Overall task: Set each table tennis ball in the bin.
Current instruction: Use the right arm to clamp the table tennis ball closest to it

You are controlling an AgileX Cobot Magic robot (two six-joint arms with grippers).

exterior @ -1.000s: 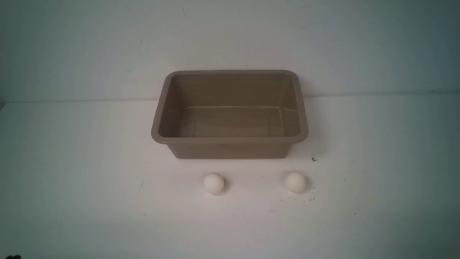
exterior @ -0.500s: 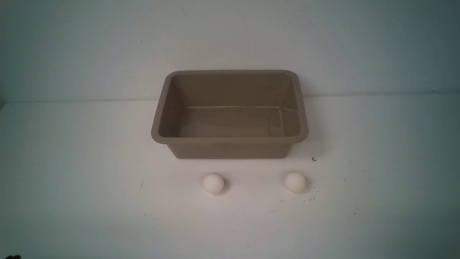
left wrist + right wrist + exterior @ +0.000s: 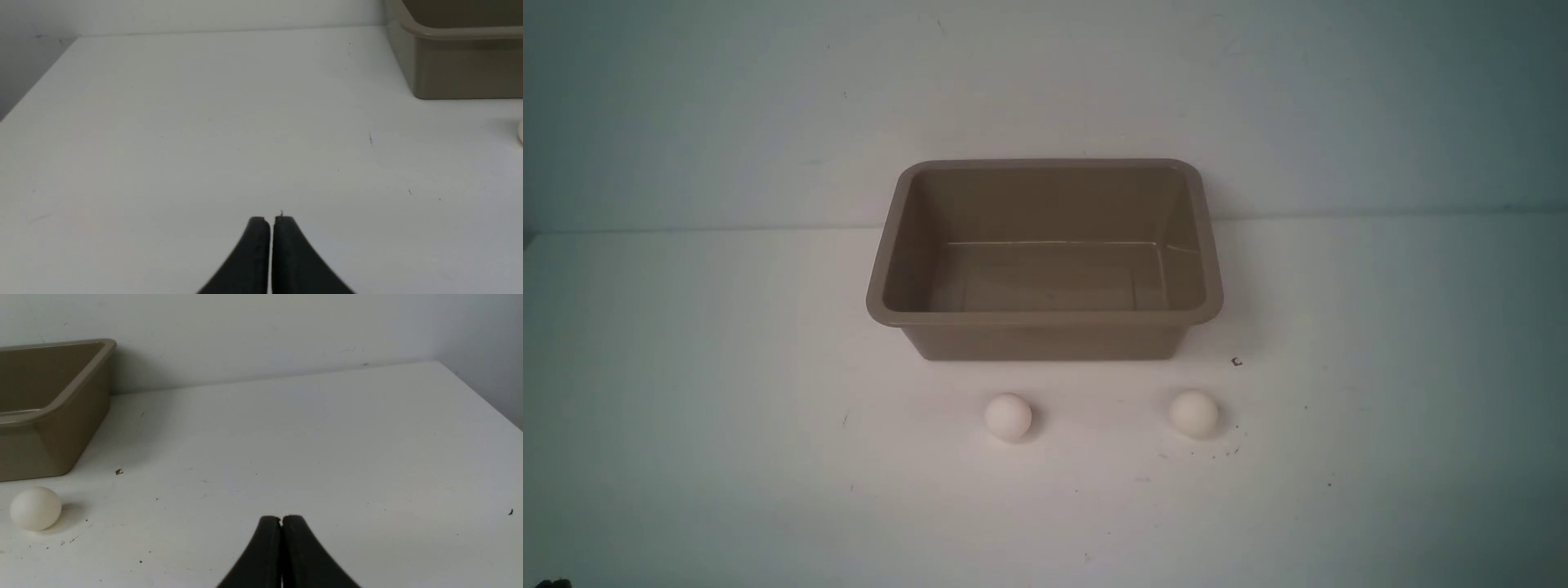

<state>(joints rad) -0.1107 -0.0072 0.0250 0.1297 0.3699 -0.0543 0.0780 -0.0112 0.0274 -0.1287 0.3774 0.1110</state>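
The taupe-brown bin (image 3: 1045, 320) stands mid-table with nothing inside it. Two off-white table tennis balls lie on the table in front of it: one (image 3: 1008, 416) near its middle, the other (image 3: 1194, 413) off its right corner. In the right wrist view that right ball (image 3: 35, 508) rests beside the bin's corner (image 3: 53, 445), well away from my right gripper (image 3: 281, 519), which is shut and empty. My left gripper (image 3: 271, 220) is shut and empty too, far from the bin (image 3: 457, 69); a sliver of ball (image 3: 521, 131) shows at the frame's edge. Only a dark tip of my left arm shows in the front view.
The white table (image 3: 727, 408) meets a pale wall behind the bin. A small dark speck (image 3: 1236, 362) lies near the bin's right front corner. The table's left edge (image 3: 36, 85) and right edge (image 3: 482, 398) show in the wrist views.
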